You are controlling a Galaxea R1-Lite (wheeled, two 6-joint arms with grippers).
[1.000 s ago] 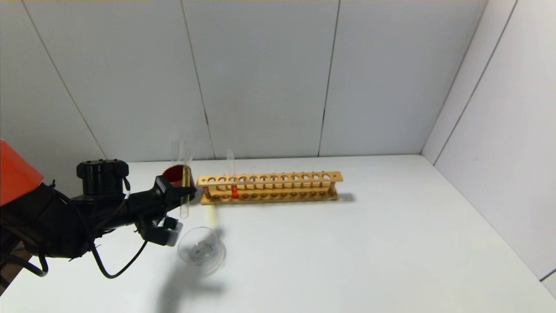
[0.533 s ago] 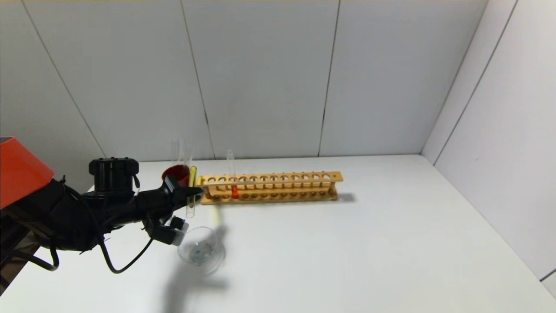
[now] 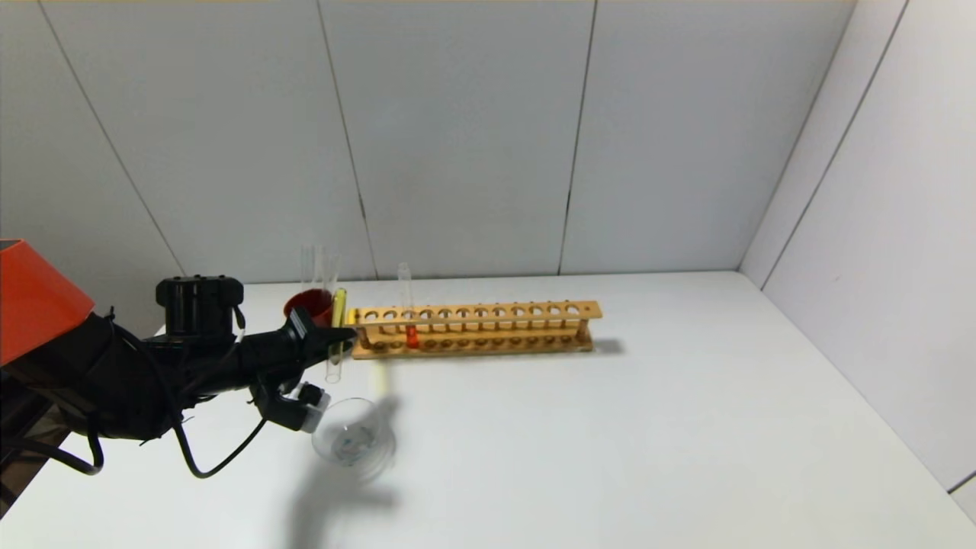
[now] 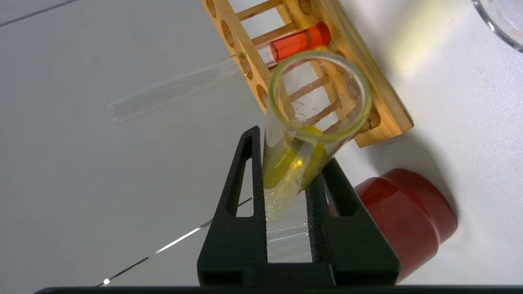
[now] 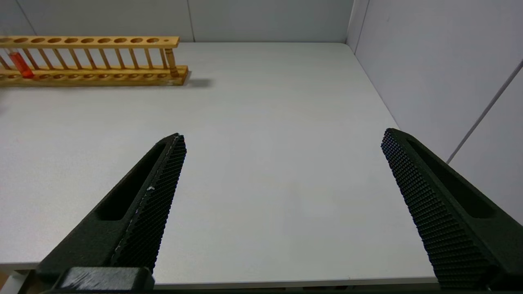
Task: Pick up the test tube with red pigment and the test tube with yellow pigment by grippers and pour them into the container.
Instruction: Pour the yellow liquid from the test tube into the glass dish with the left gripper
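While clamped, test tube with yellow pigment [image 3: 336,335] | vertical | mouth down

Container [image 4: 500,18] cut by the frame edge — right gripper [image 5: 282,151] bases too

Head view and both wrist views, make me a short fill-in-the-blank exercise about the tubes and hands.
The left hand is shut on the tube holding ____ liquid.
The red tube stands in the wooden ____.
The right hand is ____ and holds nothing.

Missing words: yellow; rack; open
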